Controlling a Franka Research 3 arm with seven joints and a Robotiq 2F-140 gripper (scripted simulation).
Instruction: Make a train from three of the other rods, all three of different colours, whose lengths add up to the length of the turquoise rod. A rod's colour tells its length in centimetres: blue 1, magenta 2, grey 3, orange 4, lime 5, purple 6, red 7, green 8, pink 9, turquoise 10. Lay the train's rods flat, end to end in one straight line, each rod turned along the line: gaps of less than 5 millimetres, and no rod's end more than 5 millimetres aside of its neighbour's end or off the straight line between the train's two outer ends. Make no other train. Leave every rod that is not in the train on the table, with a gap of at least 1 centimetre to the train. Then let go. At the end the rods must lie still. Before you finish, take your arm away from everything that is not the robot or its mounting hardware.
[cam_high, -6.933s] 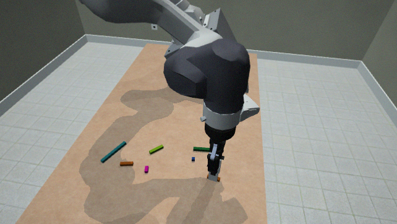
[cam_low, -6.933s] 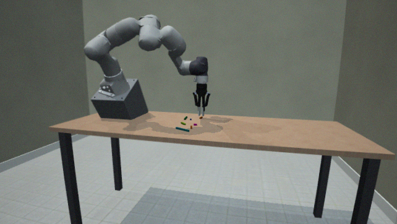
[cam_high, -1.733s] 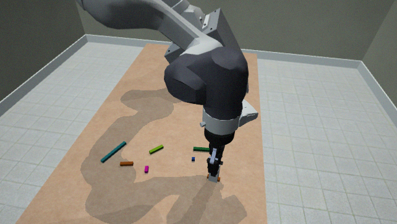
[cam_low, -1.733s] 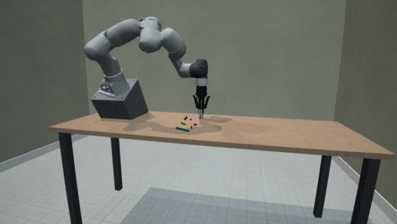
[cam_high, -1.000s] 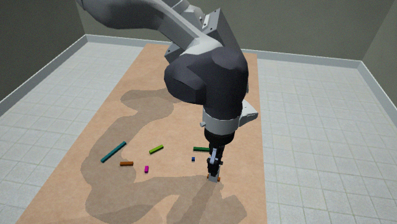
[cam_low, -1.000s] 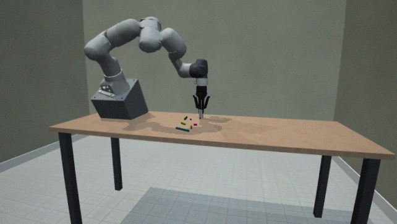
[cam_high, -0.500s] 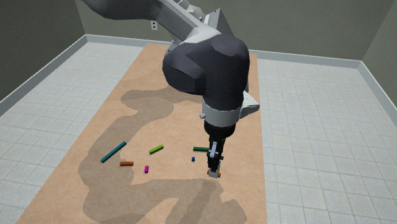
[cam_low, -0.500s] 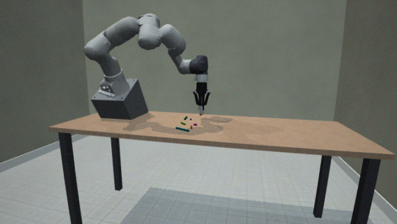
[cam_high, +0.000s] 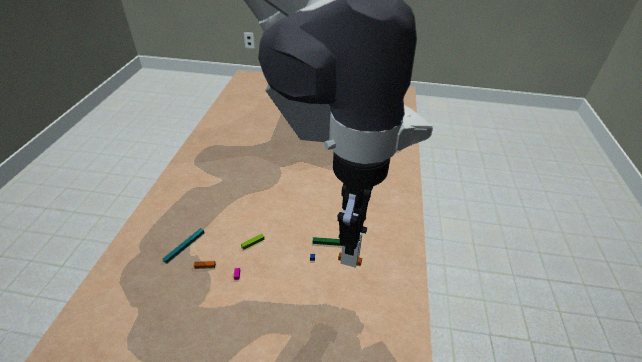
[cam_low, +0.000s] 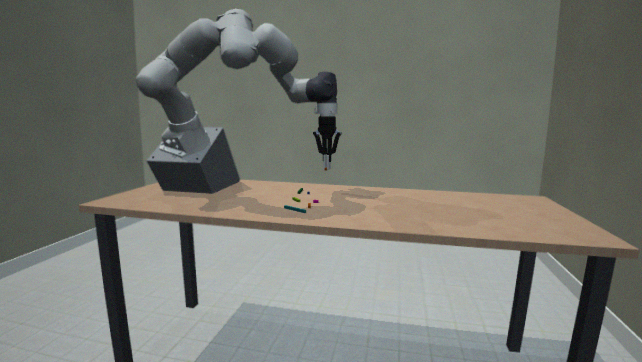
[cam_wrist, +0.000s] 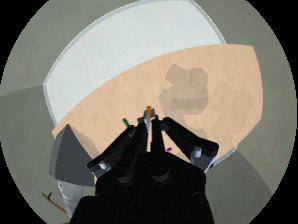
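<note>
Pincer (cam_high: 350, 261) (cam_low: 327, 167) (cam_wrist: 150, 114) was shut on an orange rod (cam_high: 359, 261) (cam_low: 325, 169) (cam_wrist: 149, 108), up off the tabletop (cam_high: 295, 200) (cam_low: 425, 217) (cam_wrist: 120, 100), ends poking out both sides. Green rod (cam_high: 326, 241) (cam_low: 300, 190) (cam_wrist: 125, 122) was nearby, baseward, not needed imo. Blue rod (cam_high: 312, 257) (cam_low: 308, 193) was a bit left of the pincer (top view), & the held rod's long axis ran roughly that way, w/ a slight slant. Lime rod (cam_high: 252, 241) (cam_low: 296, 199) lay further left, skewed to that axis, so prob needed a turn. Turquoise rod (cam_high: 183, 245) (cam_low: 295, 209) was furthest left. Afaict 5+4+1 was the combo, no train yet tho.
</note>
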